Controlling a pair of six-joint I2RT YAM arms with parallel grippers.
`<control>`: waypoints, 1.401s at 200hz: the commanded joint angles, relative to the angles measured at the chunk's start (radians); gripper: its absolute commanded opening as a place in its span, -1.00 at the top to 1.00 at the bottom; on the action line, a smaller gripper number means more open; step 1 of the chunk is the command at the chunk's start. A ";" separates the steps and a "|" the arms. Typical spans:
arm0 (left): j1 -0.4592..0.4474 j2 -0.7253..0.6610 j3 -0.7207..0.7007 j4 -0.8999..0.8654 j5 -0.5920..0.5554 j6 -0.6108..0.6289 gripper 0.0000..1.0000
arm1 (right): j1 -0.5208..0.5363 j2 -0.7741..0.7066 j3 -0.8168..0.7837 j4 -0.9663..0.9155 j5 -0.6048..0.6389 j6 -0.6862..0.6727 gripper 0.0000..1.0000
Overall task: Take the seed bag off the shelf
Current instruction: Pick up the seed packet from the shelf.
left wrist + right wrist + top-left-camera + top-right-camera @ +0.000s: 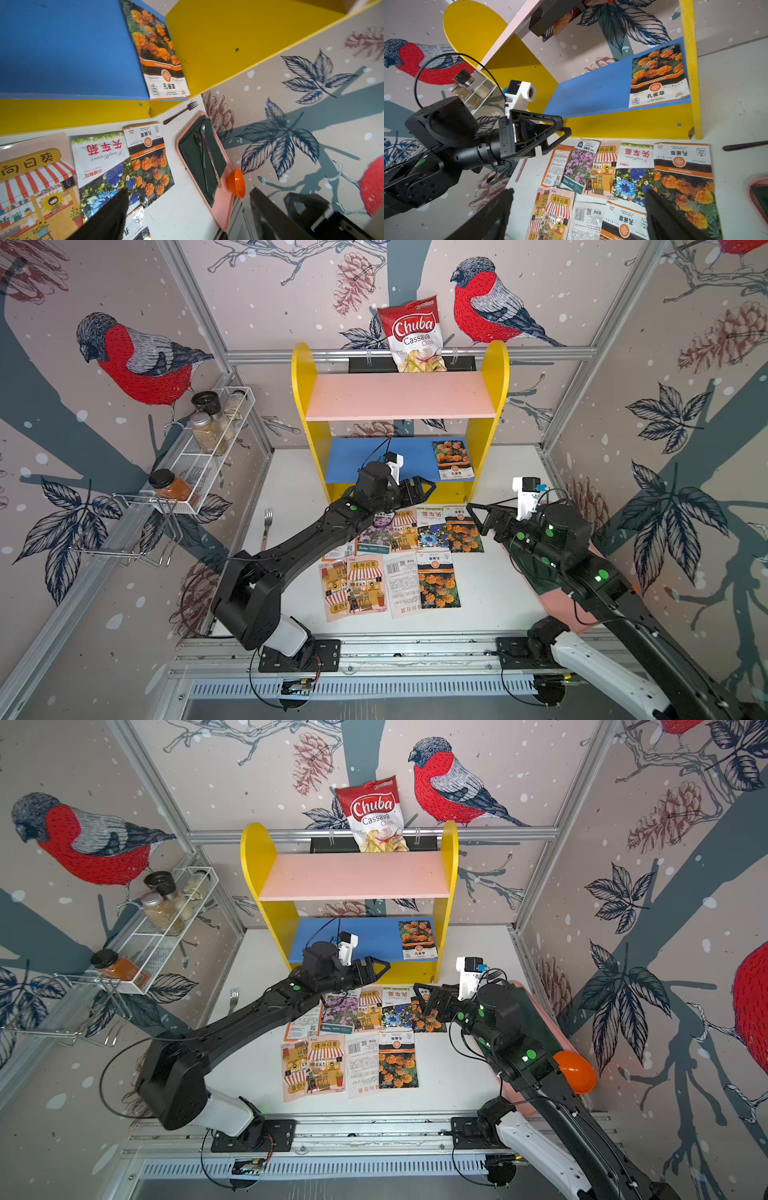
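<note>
The right gripper (477, 517) and the left gripper (424, 490) both have jaws apart and hold nothing. Of the 2, the left looks nearer the seed bag (453, 459). The bag lies flat just past it to the right, long side front to back, on the blue board (361, 460) of the shelf (399, 398).

In a top view, the seed bag (453, 459) lay mid-frame at the right end of the shelf (401, 396), on its lower board. Loose packets (365, 585) lay below it on the table (490, 593), with the spice rack (208, 456) at left.
</note>
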 commanded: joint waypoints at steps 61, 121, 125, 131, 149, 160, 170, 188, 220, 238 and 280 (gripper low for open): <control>-0.038 0.198 0.204 0.028 -0.080 -0.063 -0.62 | -0.007 0.008 -0.016 0.011 0.098 -0.080 -1.00; -0.032 0.066 0.079 -0.078 -0.059 0.070 -0.95 | -0.008 0.188 0.051 0.085 0.096 -0.139 -1.00; -0.031 0.051 0.066 -0.084 -0.055 0.081 -0.95 | -0.007 0.204 0.059 0.089 0.096 -0.142 -1.00; -0.029 0.027 0.043 -0.091 -0.046 0.102 -0.94 | -0.007 0.226 0.069 0.099 0.096 -0.146 -1.00; -0.025 -0.052 -0.030 -0.116 -0.010 0.181 -0.94 | -0.009 0.291 0.100 0.125 0.095 -0.157 -1.00; -0.024 -0.105 -0.067 -0.144 0.008 0.246 -0.94 | -0.010 0.339 0.125 0.136 0.095 -0.171 -1.00; -0.023 -0.154 -0.099 -0.167 0.003 0.282 -0.94 | -0.011 0.386 0.152 0.140 0.092 -0.180 -1.00; -0.021 -0.238 -0.140 -0.210 -0.011 0.324 -0.94 | -0.011 0.468 0.194 0.157 0.089 -0.202 -1.00; -0.019 -0.377 -0.229 -0.228 -0.046 0.334 -0.94 | -0.011 0.617 0.281 0.171 0.092 -0.237 -1.00; -0.018 -0.448 -0.280 -0.224 -0.070 0.336 -0.94 | -0.012 0.695 0.336 0.164 0.104 -0.253 -1.00; -0.018 -0.543 -0.345 -0.230 -0.115 0.322 -0.94 | -0.009 0.861 0.462 0.132 0.191 -0.255 -1.00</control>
